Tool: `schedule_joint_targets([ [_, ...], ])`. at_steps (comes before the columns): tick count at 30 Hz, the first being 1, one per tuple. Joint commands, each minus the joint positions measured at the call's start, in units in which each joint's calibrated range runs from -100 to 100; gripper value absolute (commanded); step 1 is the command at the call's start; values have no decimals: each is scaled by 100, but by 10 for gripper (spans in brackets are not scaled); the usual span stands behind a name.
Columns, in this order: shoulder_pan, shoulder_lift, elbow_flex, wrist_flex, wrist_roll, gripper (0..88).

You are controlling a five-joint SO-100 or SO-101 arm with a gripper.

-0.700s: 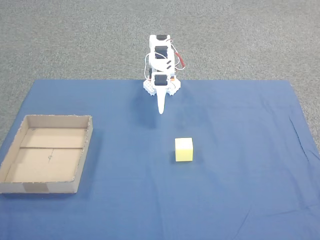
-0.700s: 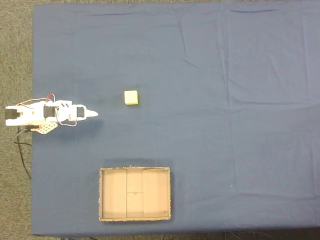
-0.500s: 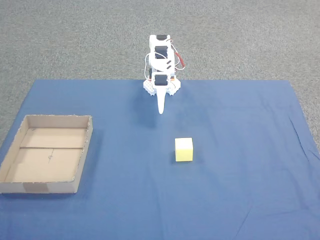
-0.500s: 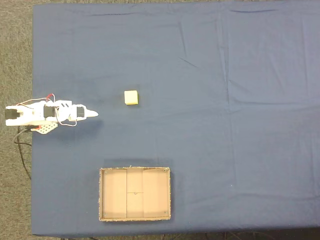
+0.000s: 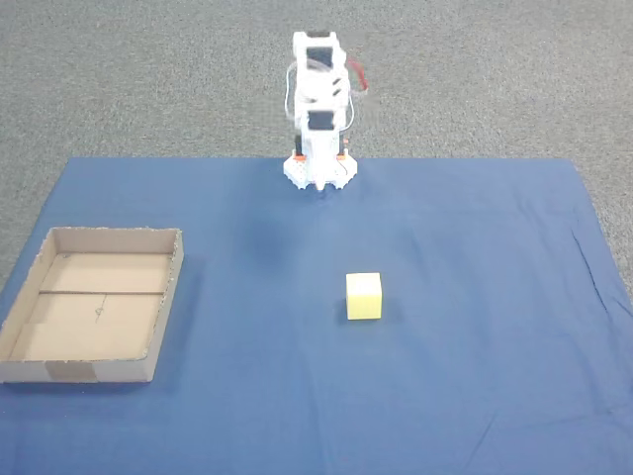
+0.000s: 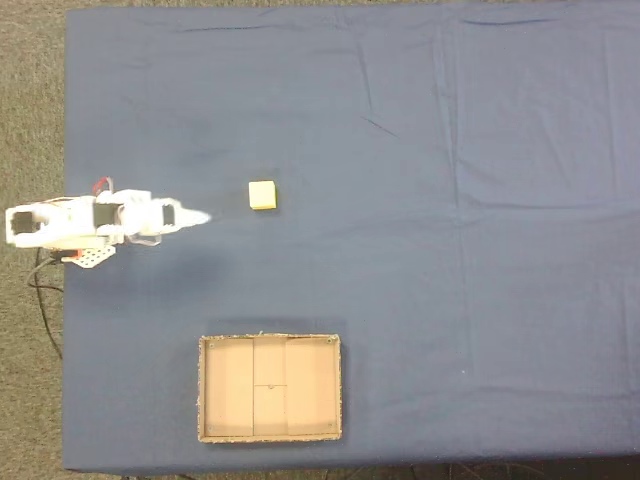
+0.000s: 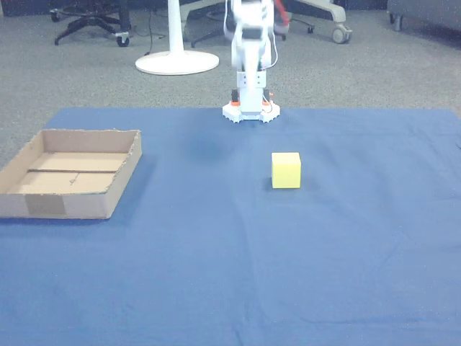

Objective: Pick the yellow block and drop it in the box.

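The yellow block [image 5: 363, 296] lies alone on the blue cloth in the fixed front view, ahead of the arm's base. Seen from above, the block [image 6: 262, 194] is a short way right of my gripper [image 6: 199, 217], which tapers to a single blurred tip, slightly open and holding nothing, raised off the cloth. The low side view shows the block [image 7: 286, 170] in front of the white arm [image 7: 248, 50]. The box [image 5: 79, 370], a shallow cardboard tray, sits open and bare at the left; from above the box [image 6: 230, 390] is near the bottom edge, and in the low side view the box [image 7: 65, 205] lies at the left.
A blue cloth [image 5: 475, 376] covers the work area, with grey carpet [image 5: 119, 69] around it. The arm's base [image 5: 318, 170] stands at the cloth's far edge. A white round stand foot [image 7: 176, 63] and chair legs are behind the arm in the low side view.
The arm has risen from its folded pose, and the gripper tip has lifted off the cloth and reached slightly toward the block. The block and box have not moved.
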Motion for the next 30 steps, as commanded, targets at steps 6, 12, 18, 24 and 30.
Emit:
schedule_joint_targets([
  [6,-414,4609,-3395,376,220,454],
  [12,-831,6256,-4671,401,-166,445],
  [18,-1232,7336,-5504,368,-498,424],
  [24,-1051,7615,-5594,401,-542,402],
  [30,-713,7927,-5820,384,-440,371],
])
